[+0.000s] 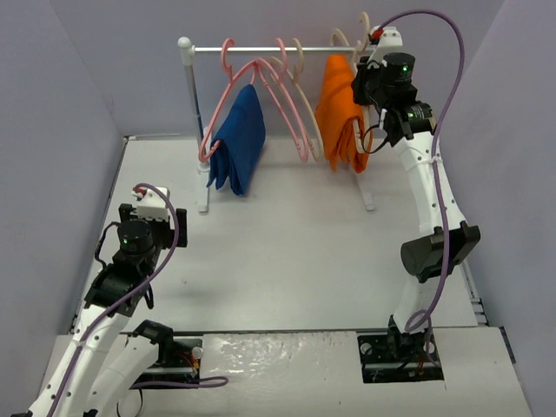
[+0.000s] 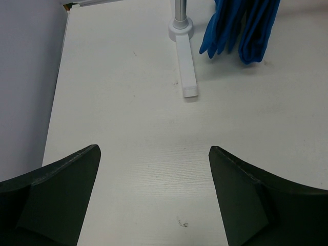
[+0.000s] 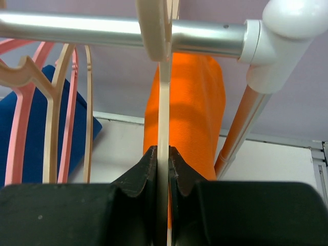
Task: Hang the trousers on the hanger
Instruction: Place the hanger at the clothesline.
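The orange trousers hang folded over the cream-beige hanger, whose hook sits on the rail at its right end. In the right wrist view the trousers hang just behind the hanger's thin cream stem. My right gripper is shut on that stem, up by the rail's right post; it also shows in the top view. My left gripper is open and empty, well above the white table at the left; it shows in the top view as well.
A dark blue garment hangs on a pink hanger at the rail's left. More pink and cream hangers hang mid-rail. The rack's white feet rest on the table. Grey walls close in on three sides.
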